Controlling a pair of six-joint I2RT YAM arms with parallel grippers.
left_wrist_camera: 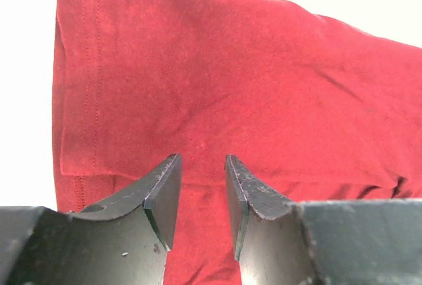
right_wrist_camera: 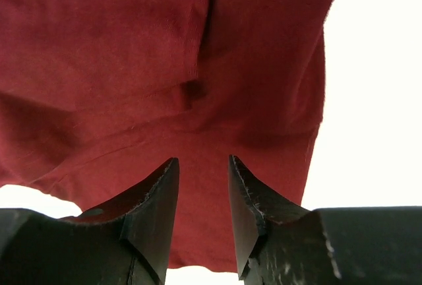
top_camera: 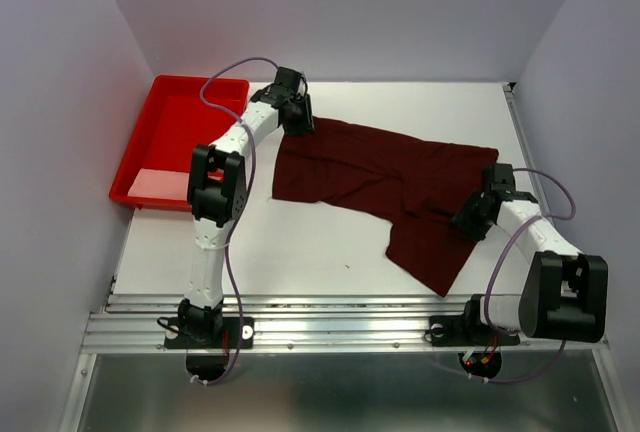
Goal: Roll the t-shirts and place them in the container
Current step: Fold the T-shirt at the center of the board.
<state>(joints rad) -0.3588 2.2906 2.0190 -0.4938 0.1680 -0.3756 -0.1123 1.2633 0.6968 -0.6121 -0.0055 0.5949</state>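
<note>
Loosely wrinkled, the maroon t-shirt (top_camera: 380, 172) lies near a red tray (top_camera: 190, 127). Left end effector (left_wrist_camera: 202, 159) and right end effector (right_wrist_camera: 203, 159): narrowly parted, empty.

T-shirt (top_camera: 380, 167) showing plain dark maroon; tray (top_camera: 175, 132) showing bright red; table (top_camera: 320, 252) looking white; left arm (top_camera: 207, 262) and right arm (top_camera: 522, 220) showing white with black joints.
</note>
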